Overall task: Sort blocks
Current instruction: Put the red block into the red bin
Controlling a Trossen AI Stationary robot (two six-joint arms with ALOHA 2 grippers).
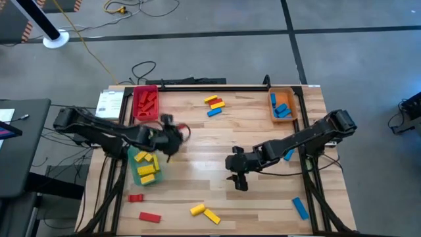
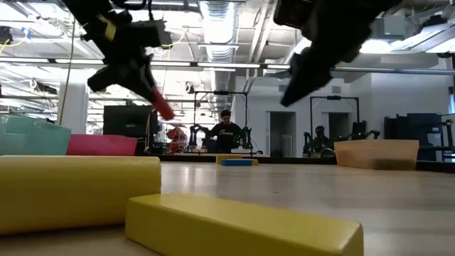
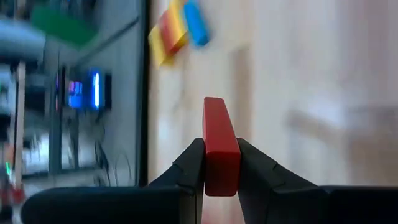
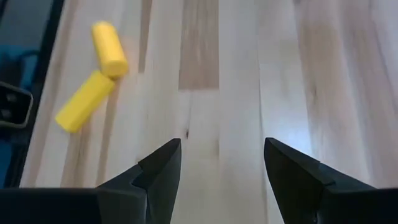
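My left gripper (image 1: 176,133) hangs above the table between the red tray (image 1: 146,103) and the green tray (image 1: 145,168), shut on a red block (image 3: 221,134). The low view shows this red block (image 2: 162,107) jutting down from the fingers, clear of the table. My right gripper (image 4: 221,149) stands open over bare wood near the table's middle (image 1: 237,176), with nothing between its fingers. Two yellow blocks (image 4: 109,48) (image 4: 84,101) lie ahead of it. Red blocks lie in the red tray, yellow ones in the green tray, blue ones in the orange tray (image 1: 283,105). My left gripper pinches the red block between its two fingers, one finger on each long side face near the block's back end (image 3: 221,177). The block lies along the fingers and sticks out past their tips. It slants downward, lifted clear of the table.
Loose blocks lie on the wood: a yellow, red and blue cluster (image 1: 214,105) at the far middle, blue ones (image 1: 289,155) (image 1: 300,207) on the right, two red ones (image 1: 135,197) (image 1: 150,216) near the front left. People and other arms show in the room behind.
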